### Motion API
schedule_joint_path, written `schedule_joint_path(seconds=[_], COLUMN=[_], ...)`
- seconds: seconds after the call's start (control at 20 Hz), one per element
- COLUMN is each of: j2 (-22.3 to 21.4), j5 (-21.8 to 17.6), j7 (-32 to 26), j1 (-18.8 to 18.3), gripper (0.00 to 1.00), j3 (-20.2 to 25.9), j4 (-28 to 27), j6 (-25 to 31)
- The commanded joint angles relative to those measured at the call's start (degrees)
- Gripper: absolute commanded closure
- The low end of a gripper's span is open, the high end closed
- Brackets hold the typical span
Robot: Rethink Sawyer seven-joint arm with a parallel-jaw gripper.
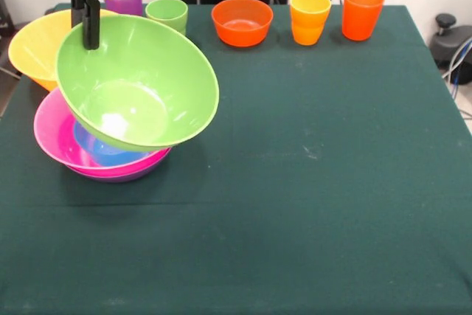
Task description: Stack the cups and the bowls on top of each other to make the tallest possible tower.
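My gripper [90, 35] comes down at the upper left and is shut on the far rim of the large light green bowl [140, 86]. It holds the bowl tilted over the tower. The tower is a pink bowl [50, 127] nested in a purple bowl [122, 176], with a blue bowl [103, 153] inside. A yellow bowl [33, 46] sits behind the tower on the left. Along the far edge stand a purple cup [127, 1], partly hidden by the arm, a light green cup [167, 12], an orange bowl [242, 21], a yellow-orange cup [310, 18] and an orange cup [362, 11].
The dark green tablecloth [317, 182] covers the table. The tower stands close to the table's left edge. A black device with cables [450, 38] stands off the table's right side.
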Motion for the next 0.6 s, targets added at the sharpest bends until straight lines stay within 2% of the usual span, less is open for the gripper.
schedule_joint_path(seconds=[0.05,0.6], j2=[2.32,1.61], j5=[-0.11,0.43], j7=[5.46,3.81], j1=[0.55,-1.15], gripper=[1.00,1.00], j3=[3.57,4.72], j4=[4.92,7.21], j6=[3.15,1.89])
